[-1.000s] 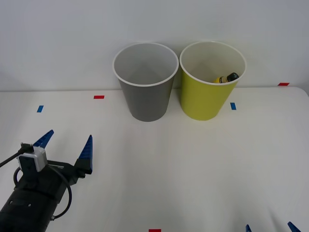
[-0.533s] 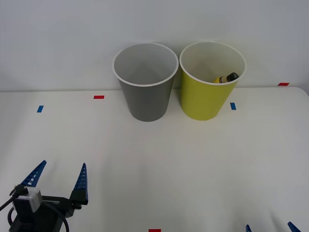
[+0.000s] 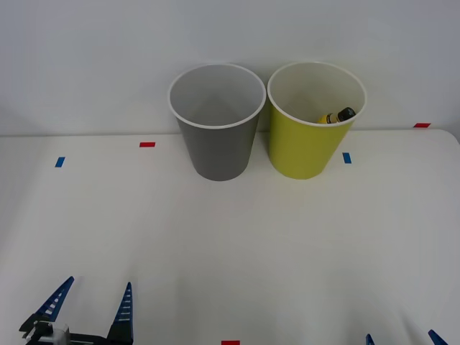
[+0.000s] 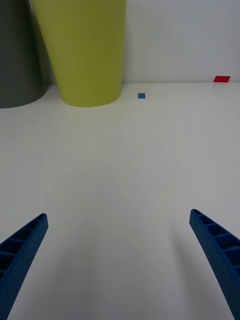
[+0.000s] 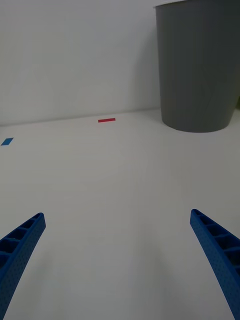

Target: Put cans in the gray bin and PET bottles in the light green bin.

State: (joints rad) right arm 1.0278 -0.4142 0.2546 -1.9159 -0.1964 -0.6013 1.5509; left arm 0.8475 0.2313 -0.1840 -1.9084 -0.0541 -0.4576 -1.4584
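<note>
The gray bin (image 3: pixel 216 122) and the light green bin (image 3: pixel 313 121) stand side by side at the back of the white table. Inside the light green bin lies a PET bottle (image 3: pixel 336 116) with a yellow label and black cap. The gray bin's inside looks bare. My left gripper (image 3: pixel 90 307) is open at the front left edge, far from both bins, with nothing between its fingers. My right gripper (image 3: pixel 402 339) sits at the front right edge, open in its wrist view (image 4: pixel 119 260). The gray bin (image 5: pixel 197 67) and the light green bin (image 4: pixel 82 50) also appear in the wrist views.
Small red tape marks (image 3: pixel 147 144) and blue tape marks (image 3: pixel 347 157) dot the table. A white wall rises right behind the bins. A wide stretch of bare tabletop (image 3: pixel 237 244) lies between the bins and both grippers.
My left gripper has drawn back toward the front edge of the table, staying open. The bins, the bottle and the right gripper have not moved.
</note>
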